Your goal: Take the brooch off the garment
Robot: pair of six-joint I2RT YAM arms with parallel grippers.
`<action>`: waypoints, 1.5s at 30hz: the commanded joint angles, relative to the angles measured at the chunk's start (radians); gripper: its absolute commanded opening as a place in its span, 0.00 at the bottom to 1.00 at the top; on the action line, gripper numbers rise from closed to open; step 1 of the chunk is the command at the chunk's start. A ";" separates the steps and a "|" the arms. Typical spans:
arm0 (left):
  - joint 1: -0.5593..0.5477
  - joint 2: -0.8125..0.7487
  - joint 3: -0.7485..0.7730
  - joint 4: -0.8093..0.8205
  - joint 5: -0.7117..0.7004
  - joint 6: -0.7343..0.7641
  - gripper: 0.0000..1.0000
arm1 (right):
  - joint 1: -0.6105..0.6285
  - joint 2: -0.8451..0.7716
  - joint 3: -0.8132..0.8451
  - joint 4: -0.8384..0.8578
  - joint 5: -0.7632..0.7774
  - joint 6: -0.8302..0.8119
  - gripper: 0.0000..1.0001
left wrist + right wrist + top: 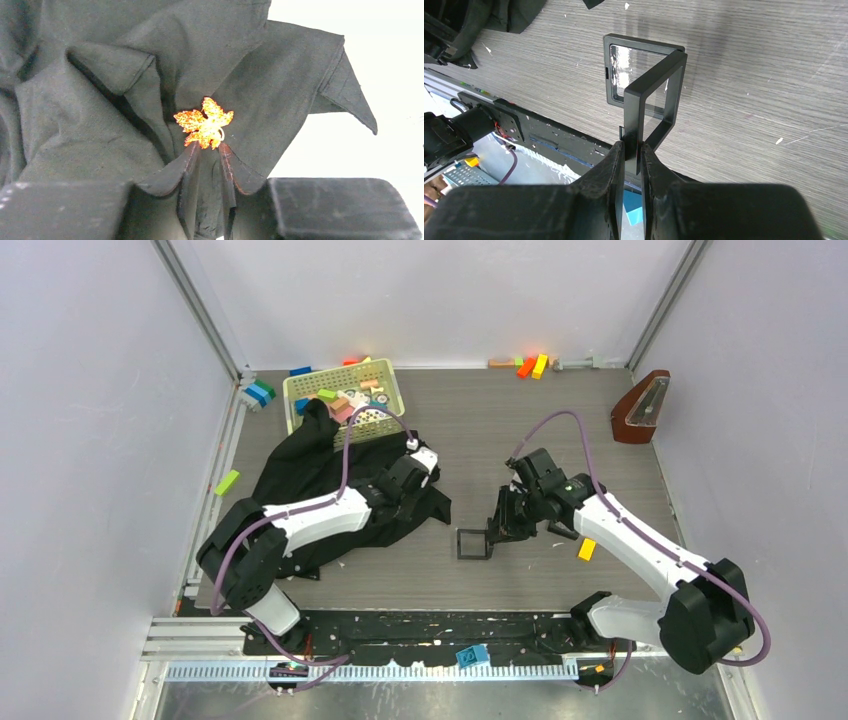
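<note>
A green block point(227, 482) lies at the left edge of the grey table point(520, 440). Blue blocks point(258, 393) sit at the back corner beside a pale basket point(340, 371) filled with small toy pieces. The black garment point(300, 465) sprawls in a crumpled heap across the left half of the table, one end riding up onto the basket's near rim. The left arm reaches over the garment to its right-hand edge. In the wrist view the brooch point(204, 129), a glittering orange leaf, is pinned to a raised fold of the garment. The left gripper point(206, 149) is drawn nearly closed, not yet gripping anything, with its tips slightly apart at the leaf's lower edge.

Near the table's centre the right gripper point(633, 147) is clamped on one side of an opened black frame point(631, 120). One half stands upright while the other, holding clear film, lies flat on the table. An orange block point(587, 549) rests just beside the right arm, and a brown metronome point(640, 408) stands against the right wall.
</note>
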 commanded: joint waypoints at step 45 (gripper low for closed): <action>0.065 0.157 0.109 -0.064 0.027 -0.029 0.25 | -0.012 -0.048 0.020 0.007 -0.040 -0.025 0.06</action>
